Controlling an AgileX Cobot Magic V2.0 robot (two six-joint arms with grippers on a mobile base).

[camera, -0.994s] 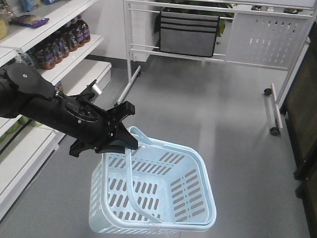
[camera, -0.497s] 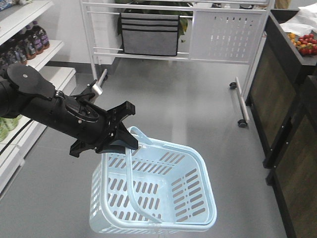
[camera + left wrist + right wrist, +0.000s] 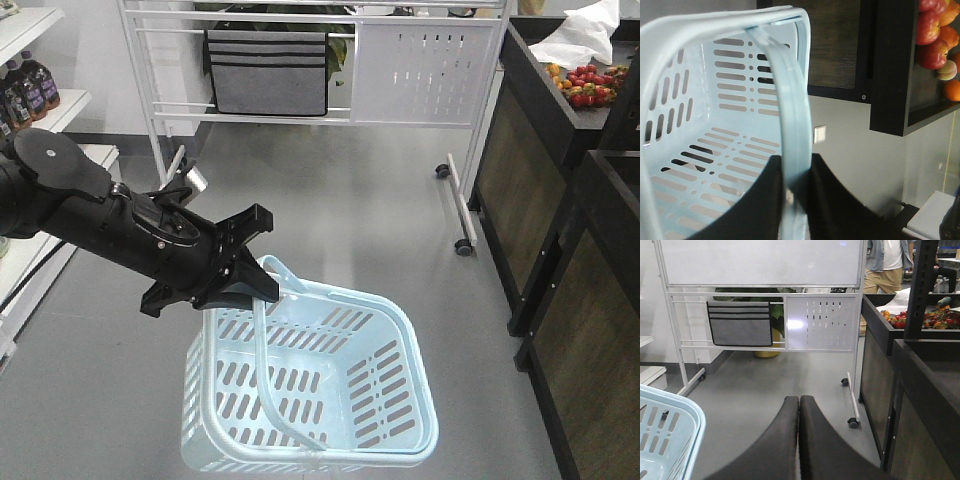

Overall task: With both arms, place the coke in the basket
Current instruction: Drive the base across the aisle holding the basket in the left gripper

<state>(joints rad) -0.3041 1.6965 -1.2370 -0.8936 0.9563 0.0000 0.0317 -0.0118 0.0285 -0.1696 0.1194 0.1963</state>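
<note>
Basket hangs tilted over the grey floor. It is carried by one swing handle, which crosses its open mouth. Left gripper is clamped narrow on that handle at the basket's far left corner, and the wrist view shows both fingers pinching it. Right gripper is closed on nothing, prongs touching, just right of the basket rim.

We note a white wheeled rack with a grey pocket organiser well beyond the basket. Dark produce stands stand to its right, and a bottle shelf lies beyond it to the left. A person stands behind the stands.
</note>
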